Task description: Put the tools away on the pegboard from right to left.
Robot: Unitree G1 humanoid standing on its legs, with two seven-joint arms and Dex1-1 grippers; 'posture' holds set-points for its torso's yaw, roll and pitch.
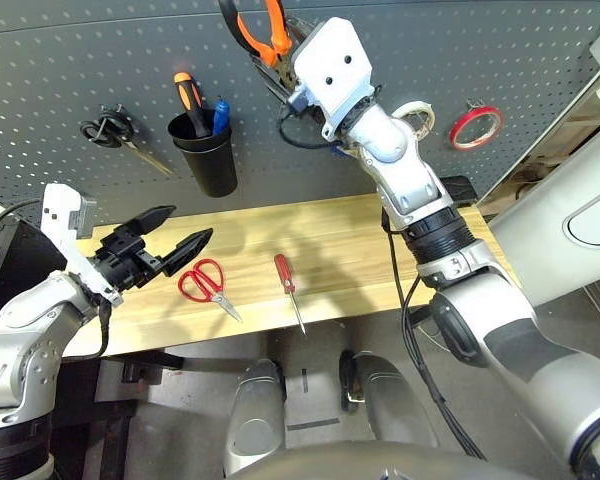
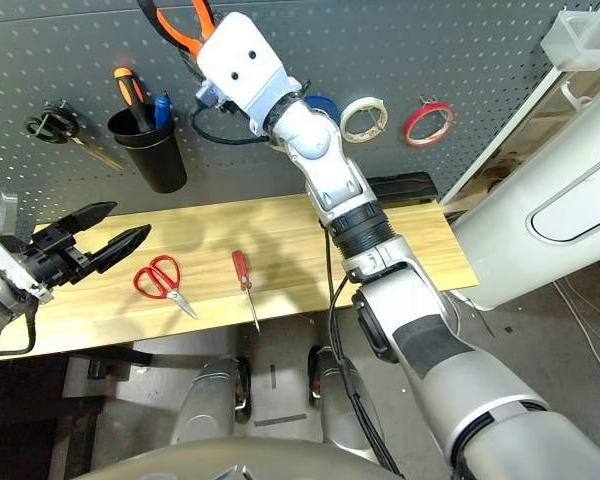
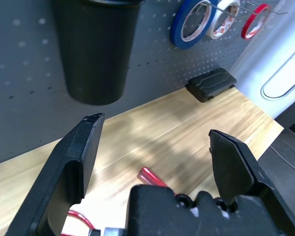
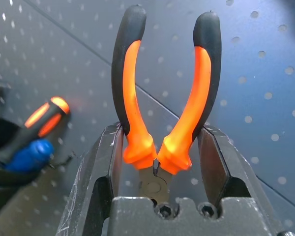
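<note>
My right gripper [image 4: 161, 142] is raised against the pegboard [image 1: 430, 40], shut on the orange-and-black-handled pliers [image 1: 276, 28] just above their head, handles pointing up. The thin red tape ring [image 1: 477, 126] hangs on a hook at the board's right. On the wooden table [image 1: 350, 240] lie the red-handled scissors [image 1: 205, 283] and, to their right, the red-handled screwdriver [image 1: 286, 280]. My left gripper [image 1: 180, 232] hovers open just left of the scissors, holding nothing.
A black cup [image 1: 208, 155] on the board holds an orange-black and a blue tool. Black-handled scissors [image 1: 115, 130] hang at its left. White tape [image 1: 417, 115] and blue tape [image 2: 322, 105] hang beside the red ring. A black box [image 2: 400, 185] sits at the table's back right.
</note>
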